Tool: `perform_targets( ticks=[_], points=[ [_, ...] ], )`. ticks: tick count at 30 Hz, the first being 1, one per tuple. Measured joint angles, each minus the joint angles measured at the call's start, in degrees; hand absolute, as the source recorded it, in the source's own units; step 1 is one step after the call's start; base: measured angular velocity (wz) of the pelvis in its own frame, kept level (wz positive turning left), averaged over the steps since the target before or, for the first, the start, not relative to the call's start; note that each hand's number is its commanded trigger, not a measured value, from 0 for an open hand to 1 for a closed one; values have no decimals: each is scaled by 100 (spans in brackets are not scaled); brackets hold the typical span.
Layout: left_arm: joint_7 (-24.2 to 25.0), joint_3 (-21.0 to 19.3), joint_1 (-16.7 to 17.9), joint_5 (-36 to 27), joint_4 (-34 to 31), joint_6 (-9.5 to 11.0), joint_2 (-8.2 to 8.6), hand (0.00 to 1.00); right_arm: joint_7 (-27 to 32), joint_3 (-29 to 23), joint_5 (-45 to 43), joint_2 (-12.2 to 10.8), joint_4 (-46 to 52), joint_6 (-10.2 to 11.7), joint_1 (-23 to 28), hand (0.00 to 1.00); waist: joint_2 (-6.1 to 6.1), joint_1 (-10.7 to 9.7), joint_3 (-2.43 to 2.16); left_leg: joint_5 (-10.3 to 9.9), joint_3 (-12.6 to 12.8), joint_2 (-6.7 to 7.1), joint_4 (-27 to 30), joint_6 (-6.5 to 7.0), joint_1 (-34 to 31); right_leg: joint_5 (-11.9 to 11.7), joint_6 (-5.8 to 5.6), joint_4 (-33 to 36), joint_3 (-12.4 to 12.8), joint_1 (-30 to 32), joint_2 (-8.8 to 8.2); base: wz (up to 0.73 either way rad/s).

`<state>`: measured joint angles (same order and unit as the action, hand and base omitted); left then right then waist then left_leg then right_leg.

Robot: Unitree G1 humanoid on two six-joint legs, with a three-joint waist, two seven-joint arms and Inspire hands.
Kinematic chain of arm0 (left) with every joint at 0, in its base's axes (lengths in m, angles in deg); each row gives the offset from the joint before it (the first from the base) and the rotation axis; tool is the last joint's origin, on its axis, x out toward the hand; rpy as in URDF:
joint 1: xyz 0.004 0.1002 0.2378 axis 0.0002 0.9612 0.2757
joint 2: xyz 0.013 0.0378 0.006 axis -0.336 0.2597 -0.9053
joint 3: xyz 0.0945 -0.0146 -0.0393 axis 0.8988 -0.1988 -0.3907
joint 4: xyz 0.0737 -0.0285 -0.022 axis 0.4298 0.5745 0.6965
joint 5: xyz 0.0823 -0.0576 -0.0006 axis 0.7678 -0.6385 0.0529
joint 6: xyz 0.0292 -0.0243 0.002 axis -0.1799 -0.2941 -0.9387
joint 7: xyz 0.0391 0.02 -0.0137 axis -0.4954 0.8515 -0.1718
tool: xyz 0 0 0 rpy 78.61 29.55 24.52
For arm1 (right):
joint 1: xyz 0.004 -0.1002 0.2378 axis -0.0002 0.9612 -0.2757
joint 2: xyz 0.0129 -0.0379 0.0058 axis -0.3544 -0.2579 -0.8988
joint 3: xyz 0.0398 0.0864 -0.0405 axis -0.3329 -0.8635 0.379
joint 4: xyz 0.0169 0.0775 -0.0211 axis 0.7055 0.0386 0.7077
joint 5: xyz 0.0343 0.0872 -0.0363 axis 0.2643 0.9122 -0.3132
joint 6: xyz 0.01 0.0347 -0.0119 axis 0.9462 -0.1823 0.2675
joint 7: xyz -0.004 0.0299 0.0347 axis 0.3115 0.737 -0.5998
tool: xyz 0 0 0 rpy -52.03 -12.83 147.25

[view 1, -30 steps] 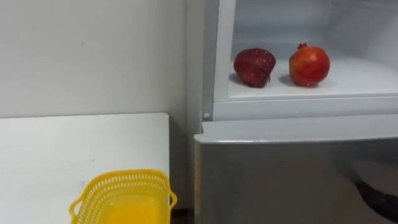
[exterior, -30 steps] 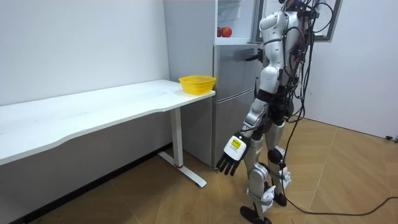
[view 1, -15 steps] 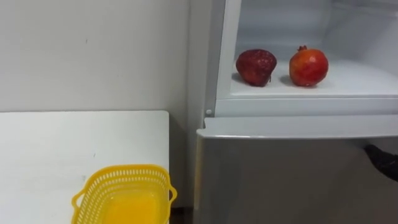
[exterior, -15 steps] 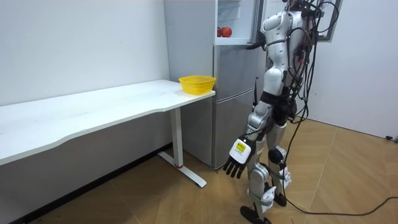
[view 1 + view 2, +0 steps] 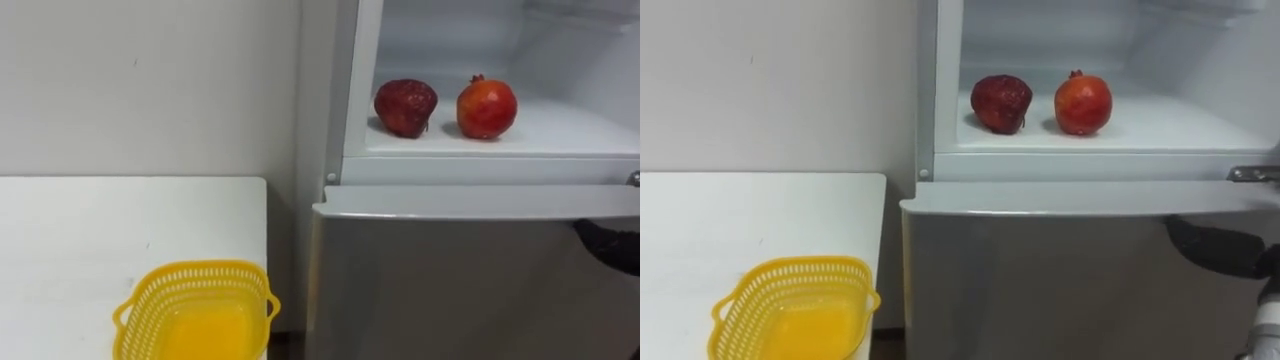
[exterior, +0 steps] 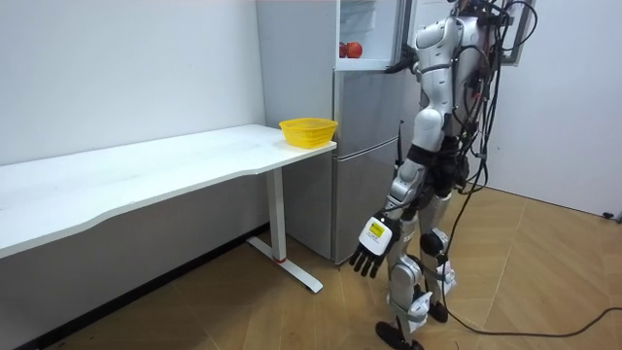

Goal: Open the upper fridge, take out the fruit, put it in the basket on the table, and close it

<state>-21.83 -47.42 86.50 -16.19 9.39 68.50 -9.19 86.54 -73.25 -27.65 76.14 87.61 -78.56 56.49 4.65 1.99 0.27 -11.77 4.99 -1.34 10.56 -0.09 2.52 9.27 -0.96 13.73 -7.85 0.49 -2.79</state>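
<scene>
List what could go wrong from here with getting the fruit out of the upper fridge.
The pomegranate and the dark red fruit sit close together; reaching for one may nudge the other and roll it off the shelf. The right hand is below the shelf's front lip and might catch it going up. The left hand hangs idle.

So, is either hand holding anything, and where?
No fruit is held: the dark red fruit and pomegranate sit on the fridge shelf. The left hand hangs open, empty. The right hand reaches below that shelf; it is open and empty too.
</scene>
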Motion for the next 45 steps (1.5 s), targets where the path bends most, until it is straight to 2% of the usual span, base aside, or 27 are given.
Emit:
perform_targets(
  ticks=[5, 10, 12, 14, 16, 17, 18, 19, 21, 22, 26, 28, 30, 34, 41, 45],
  points=[
    [0, -1, 22, 2, 2, -3, -30, 0, -74, 157, -159, 187, 0, -159, -101, 0, 9, 2, -5, 33, -105, -4, 5, -17, -37, -21, 35, 4, -14, 34, 21, -1],
    [1, -7, 22, 3, 2, -5, -71, 0, -315, 165, -284, 203, 147, -436, -191, 0, -5, 25, -26, 59, -251, -7, 8, -45, -39, -43, 70, 5, -6, 41, 62, 0],
    [1, -6, 33, 4, 2, -31, -71, 0, -371, 162, -225, 202, 498, -451, -200, 0, -32, 43, -42, 67, -261, -13, 9, -52, -39, -43, 77, 5, -6, 44, 71, 0],
    [1, 0, 18, 3, 2, -52, -73, 0, -472, 199, -190, 199, 966, -313, -470, 0, -57, 121, -64, 72, -282, -18, 29, -59, -23, -39, 84, -7, -5, 22, 82, 8],
    [2, 49, 0, -5, 8, -51, -118, 0, -576, 311, -131, 199, 1247, 123, -1084, 0, -27, 182, -84, 79, -381, -20, 30, -71, 34, -39, 93, -117, -57, -119, 99, 23],
    [3, 73, 1, -7, 11, -51, -137, 0, -593, 351, -107, 197, 1288, 249, -1202, 0, -13, 221, -84, 79, -410, -23, 33, -71, 65, -41, 95, -150, -89, -181, 101, 29],
    [5, 118, 4, -4, 21, -53, -174, 0, -653, 403, -19, 197, 1358, 487, -1345, 0, -6, 308, -65, 77, -476, -22, 22, -74, 123, -41, 95, -229, -157, -316, 103, 29],
    [5, 126, 2, -5, 18, -52, -194, 0, -692, 413, 17, 196, 1402, 588, -1371, 0, 38, 337, -65, 76, -527, -18, 19, -75, 141, -39, 91, -270, -197, -383, 103, 41],
    [3, 127, -34, -3, 19, -62, -216, 0, -822, 514, 74, 192, 1470, 863, -1416, 0, 149, 457, -16, 54, -621, -15, 7, -87, 195, -37, 88, -361, -308, -546, 102, 34],
    [4, 130, -37, 2, 18, -91, -198, 0, -889, 575, 106, 192, 1480, 942, -1419, 0, 160, 485, -12, 35, -664, -7, 6, -84, 188, -42, 81, -400, -319, -582, 104, 18],
    [-4, 133, -43, 1, 8, -128, -200, 0, -1011, 637, 233, 184, 1489, 1013, -1419, 0, 104, 541, 22, 30, -682, 0, 7, -76, 154, -43, 78, -399, -319, -559, 99, 5],
    [-4, 186, -60, 2, 0, -130, -190, 0, -1031, 637, 240, 184, 1494, 1076, -1419, 0, 39, 542, 57, 32, -681, -2, 6, -76, 104, -44, 79, -399, -319, -508, 100, 0],
    [-2, 214, -72, 3, -1, -130, -187, 0, -1039, 637, 240, 184, 1493, 1130, -1419, 0, 0, 537, 57, 32, -673, -2, -14, -76, 88, -43, 78, -402, -314, -477, 100, 0],
    [-6, 224, -95, 1, -24, -127, -198, 0, -1028, 647, 241, 184, 1491, 1195, -1419, 0, -64, 527, 23, 37, -676, -3, -7, -76, 35, -43, 78, -407, -329, -415, 103, 0],
    [-15, 448, -96, -2, -18, -125, -194, 0, -992, 676, 234, 184, 1444, 1236, -1419, 0, 2, 478, -15, 37, -678, -4, 1, -74, 61, -43, 78, -406, -337, -444, 98, 1],
    [-15, 451, -95, 0, -8, -126, -192, 0, -1021, 677, 226, 184, 1363, 1247, -1419, 0, 12, 476, 5, 37, -677, -4, 1, -74, 96, -43, 78, -406, -342, -468, 98, 0]
  ],
)
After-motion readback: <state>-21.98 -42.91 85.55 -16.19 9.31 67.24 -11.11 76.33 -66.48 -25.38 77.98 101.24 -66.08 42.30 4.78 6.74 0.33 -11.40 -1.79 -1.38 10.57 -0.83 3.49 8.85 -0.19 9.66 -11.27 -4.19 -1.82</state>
